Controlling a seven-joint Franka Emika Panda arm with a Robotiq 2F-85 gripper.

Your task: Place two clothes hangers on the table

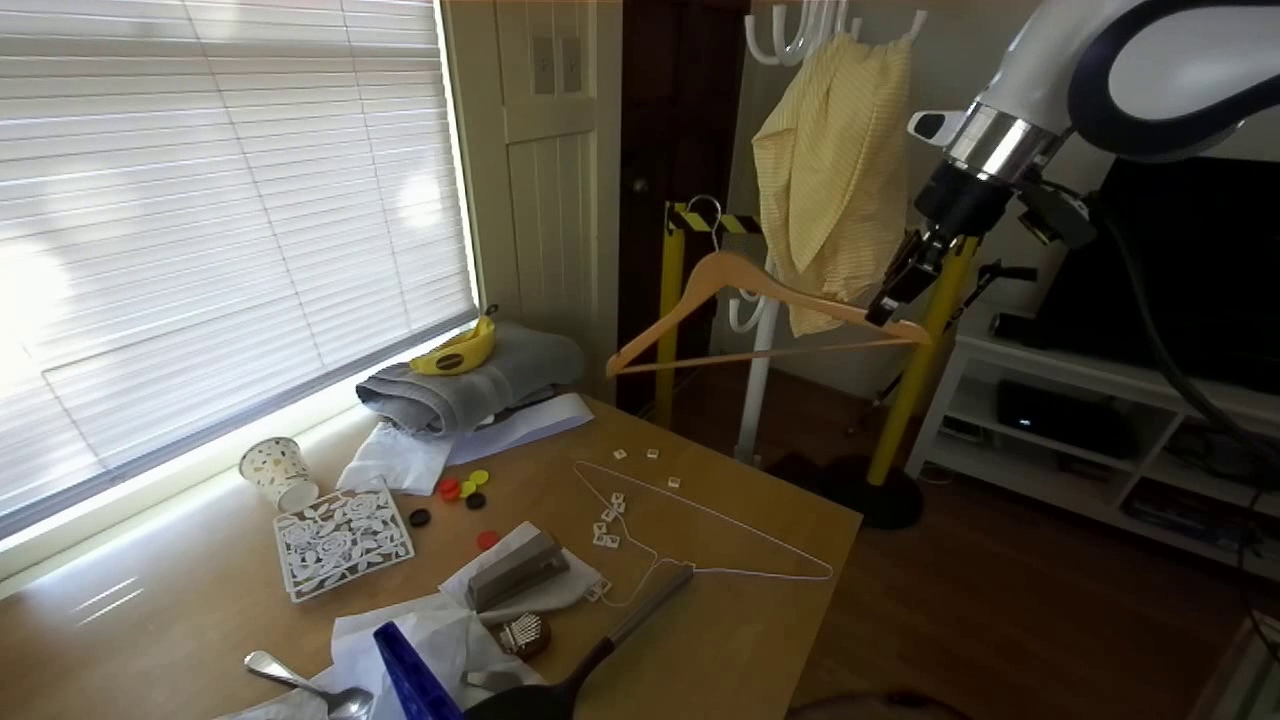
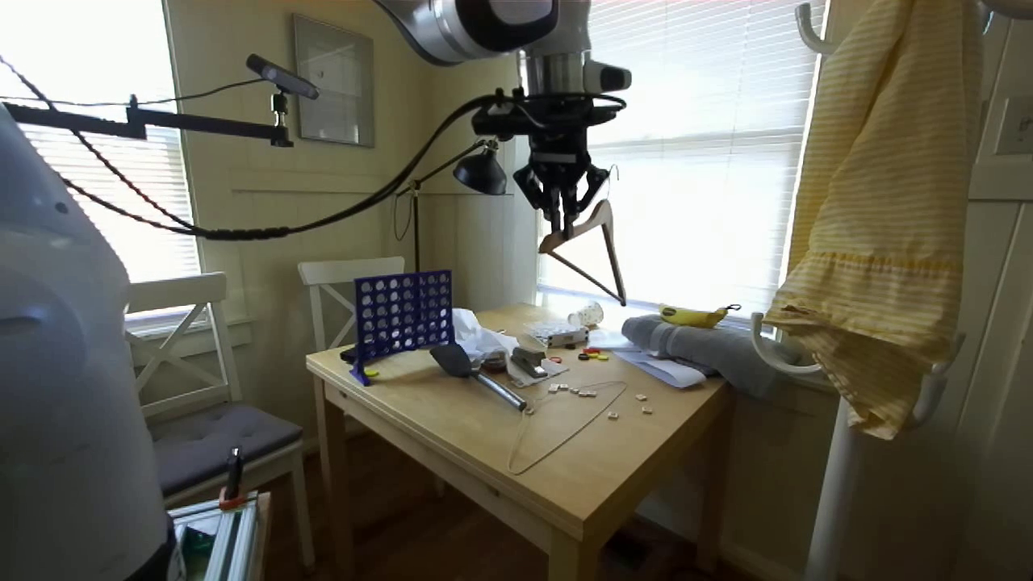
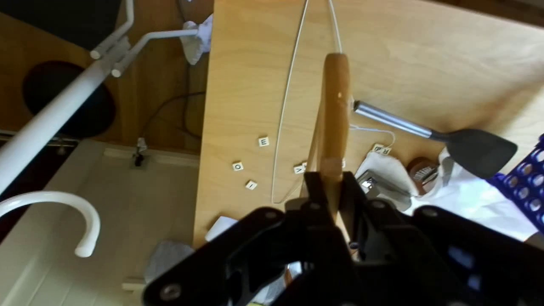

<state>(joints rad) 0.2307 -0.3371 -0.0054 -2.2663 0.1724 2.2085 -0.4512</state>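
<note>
Half the task looks done: the gripper (image 2: 562, 229) has the wooden hanger (image 1: 722, 267) pinched between narrow jaws, not yet set down, while the wire hanger (image 3: 284, 106) already lies on the table (image 1: 740, 640). What is left, I judge, is to lower the first and let go. The grip sits on one shoulder, near its end; the rest of the wood reaches out to one side of the gripper, roughly upright, hook on top, clear of the table. Below and well apart lies the wire hanger, flat, with tiles (image 3: 263, 141) inside and beside its triangle. The spatula (image 3: 440, 137) ends at that hanger's neck; touching or just beside, I cannot tell. Farther off, a yellow cloth (image 1: 838, 160) hangs from a stand (image 2: 835, 492).
</note>
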